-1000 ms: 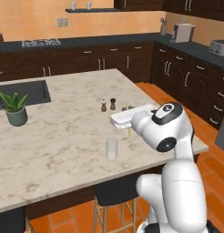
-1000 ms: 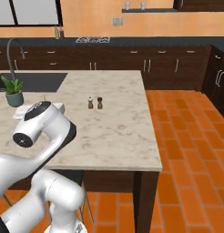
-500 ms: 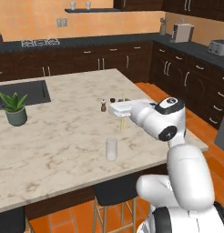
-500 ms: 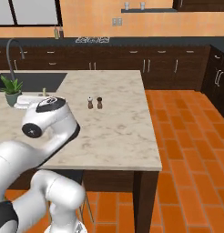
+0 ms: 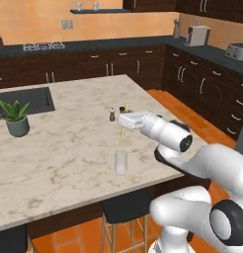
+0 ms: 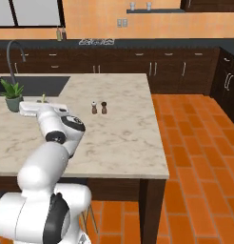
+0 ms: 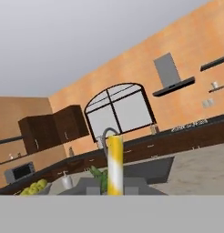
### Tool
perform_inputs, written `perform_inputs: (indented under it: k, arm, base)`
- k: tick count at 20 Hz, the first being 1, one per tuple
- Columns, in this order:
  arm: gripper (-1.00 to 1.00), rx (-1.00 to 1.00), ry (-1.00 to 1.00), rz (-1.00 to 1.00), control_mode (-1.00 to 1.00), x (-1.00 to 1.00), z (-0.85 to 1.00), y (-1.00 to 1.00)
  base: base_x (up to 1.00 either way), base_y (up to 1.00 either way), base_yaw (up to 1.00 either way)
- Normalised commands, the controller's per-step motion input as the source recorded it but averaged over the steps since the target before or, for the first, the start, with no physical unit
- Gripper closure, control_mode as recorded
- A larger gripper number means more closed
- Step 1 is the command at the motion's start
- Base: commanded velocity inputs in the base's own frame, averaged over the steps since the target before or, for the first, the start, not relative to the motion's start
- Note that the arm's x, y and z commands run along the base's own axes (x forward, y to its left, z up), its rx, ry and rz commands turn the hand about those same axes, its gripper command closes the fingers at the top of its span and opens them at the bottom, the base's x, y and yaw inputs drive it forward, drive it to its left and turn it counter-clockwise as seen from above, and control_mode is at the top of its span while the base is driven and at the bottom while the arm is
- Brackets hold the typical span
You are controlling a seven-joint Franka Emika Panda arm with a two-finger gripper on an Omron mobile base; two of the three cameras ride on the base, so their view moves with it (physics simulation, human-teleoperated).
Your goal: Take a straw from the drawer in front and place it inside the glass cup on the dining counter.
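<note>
Left base view: end effector (image 5: 124, 120) grips the straw (image 5: 122, 132) above the table (image 5: 69, 148), just beyond the glass cup (image 5: 121, 161); insertion remains.

Even, bright, rendered light fills the kitchen, with no clear source and no glare. The glass cup (image 5: 121, 161) casts only a faint shadow on the dining counter (image 5: 69, 148). Edges look slightly soft and pixelated; the straw (image 7: 115, 164) close to the hand camera appears blurred.
</note>
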Motion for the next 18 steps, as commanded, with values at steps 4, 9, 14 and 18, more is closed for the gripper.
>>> perform_inputs:
  k: [4, 9, 14, 18]
  arm:
    - [1.0, -0.01, -0.17, 0.28, -1.0, 0.01, -0.06, -0.1]
    - [1.0, -0.03, -0.2, 0.16, -1.0, 0.06, -0.14, -0.48]
    - [1.0, -0.03, -0.21, 0.13, -1.0, 0.04, -0.24, -0.25]
    - [1.0, -0.07, -0.02, 0.14, -1.0, 0.15, -0.06, -0.01]
  base:
    - [0.0, 0.0, 0.0]
    - [0.0, 0.0, 0.0]
    - [0.0, 0.0, 0.0]
    - [0.0, 0.0, 0.0]
